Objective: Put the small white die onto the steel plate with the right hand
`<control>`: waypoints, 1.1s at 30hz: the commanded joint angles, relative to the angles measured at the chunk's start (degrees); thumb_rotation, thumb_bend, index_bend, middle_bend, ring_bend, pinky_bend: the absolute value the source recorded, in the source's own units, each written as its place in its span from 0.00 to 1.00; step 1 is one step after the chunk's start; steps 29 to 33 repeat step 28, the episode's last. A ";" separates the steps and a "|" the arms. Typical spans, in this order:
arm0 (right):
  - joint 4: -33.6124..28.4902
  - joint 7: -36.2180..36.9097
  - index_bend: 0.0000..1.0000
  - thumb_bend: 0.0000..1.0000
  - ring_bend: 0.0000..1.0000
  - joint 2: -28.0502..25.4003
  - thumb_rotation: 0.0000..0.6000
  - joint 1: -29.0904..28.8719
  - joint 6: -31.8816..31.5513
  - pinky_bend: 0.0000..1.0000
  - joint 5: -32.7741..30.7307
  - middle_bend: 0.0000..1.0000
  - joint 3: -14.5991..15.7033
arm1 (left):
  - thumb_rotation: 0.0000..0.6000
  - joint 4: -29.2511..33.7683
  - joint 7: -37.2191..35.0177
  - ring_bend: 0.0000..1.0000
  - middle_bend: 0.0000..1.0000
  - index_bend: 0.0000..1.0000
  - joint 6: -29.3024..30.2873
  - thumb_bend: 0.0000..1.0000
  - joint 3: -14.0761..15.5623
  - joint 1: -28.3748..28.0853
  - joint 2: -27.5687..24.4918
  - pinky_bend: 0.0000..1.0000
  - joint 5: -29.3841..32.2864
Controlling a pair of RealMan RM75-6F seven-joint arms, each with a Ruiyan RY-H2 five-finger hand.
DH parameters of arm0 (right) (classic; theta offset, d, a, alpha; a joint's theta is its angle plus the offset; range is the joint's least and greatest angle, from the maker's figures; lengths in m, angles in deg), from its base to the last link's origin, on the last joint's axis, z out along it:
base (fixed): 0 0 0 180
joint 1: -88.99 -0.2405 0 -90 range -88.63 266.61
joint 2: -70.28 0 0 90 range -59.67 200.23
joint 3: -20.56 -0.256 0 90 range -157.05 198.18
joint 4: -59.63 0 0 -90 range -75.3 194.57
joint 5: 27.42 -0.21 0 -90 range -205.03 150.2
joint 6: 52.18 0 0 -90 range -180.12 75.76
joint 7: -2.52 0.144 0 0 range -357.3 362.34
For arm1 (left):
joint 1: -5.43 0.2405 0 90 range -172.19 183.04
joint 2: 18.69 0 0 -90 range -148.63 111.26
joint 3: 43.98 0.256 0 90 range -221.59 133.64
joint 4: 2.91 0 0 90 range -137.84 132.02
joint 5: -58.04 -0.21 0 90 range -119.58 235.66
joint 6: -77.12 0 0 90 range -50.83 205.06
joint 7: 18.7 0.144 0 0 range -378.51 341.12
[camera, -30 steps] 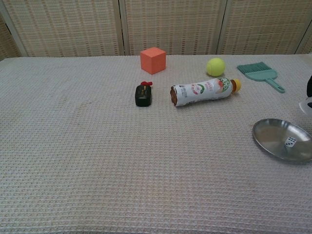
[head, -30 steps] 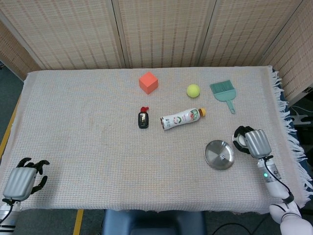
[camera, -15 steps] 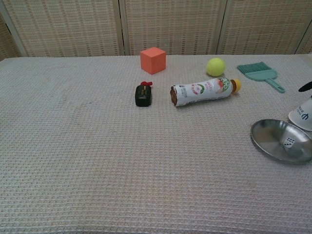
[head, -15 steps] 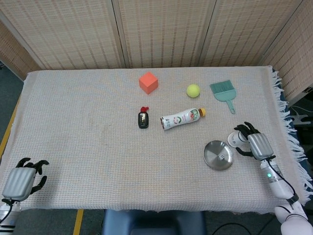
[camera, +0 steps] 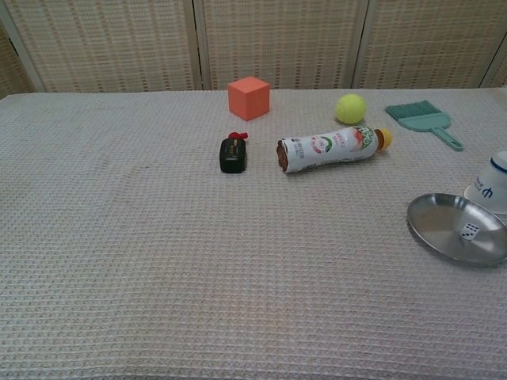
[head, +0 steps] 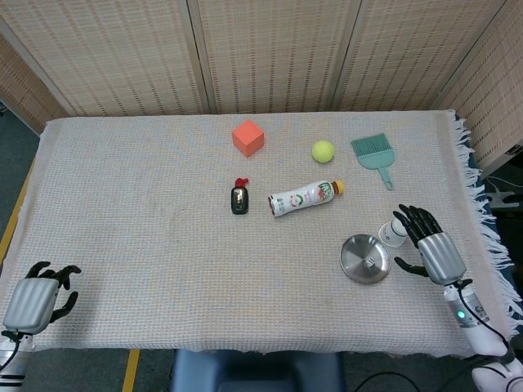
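The small white die [camera: 470, 231] lies inside the round steel plate [camera: 434, 220] near the table's right front; in the head view the die [head: 372, 261] shows on the plate [head: 356, 254]. My right hand [head: 430, 242] hovers just right of the plate, fingers spread, holding nothing. It does not appear in the chest view. My left hand [head: 37, 294] hovers at the front left corner of the table, fingers loosely curled, empty.
A white cup [head: 393, 233] stands upside down between the plate and my right hand. Farther back lie a bottle [head: 303, 197], a small black item [head: 239, 198], an orange cube [head: 248, 137], a tennis ball [head: 323, 150] and a green brush [head: 375, 154].
My right hand has drawn back toward the table's front right and spread its fingers, uncovering the white cup. The plate shifted slightly left. The die stays on the plate.
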 commanded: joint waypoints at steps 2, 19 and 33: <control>-32.12 -27.73 0.00 0.08 0.00 -15.34 1.00 7.03 -0.78 0.09 -6.63 0.00 0.12 | 1.00 -0.47 0.57 0.47 0.54 0.35 -0.07 0.37 0.22 -0.25 0.38 0.21 -0.69; -46.88 -41.12 0.00 0.08 0.00 -20.33 1.00 8.37 7.15 0.10 -14.12 0.00 -0.62 | 1.00 -1.16 -1.14 0.47 0.54 0.35 0.66 0.37 0.54 -0.24 0.37 0.21 -1.89; -46.75 -39.78 0.00 0.08 0.00 -20.29 1.00 9.01 6.85 0.10 -13.36 0.00 -1.59 | 1.00 -1.00 -0.60 0.47 0.54 0.35 0.53 0.37 0.31 -0.25 0.37 0.21 -1.37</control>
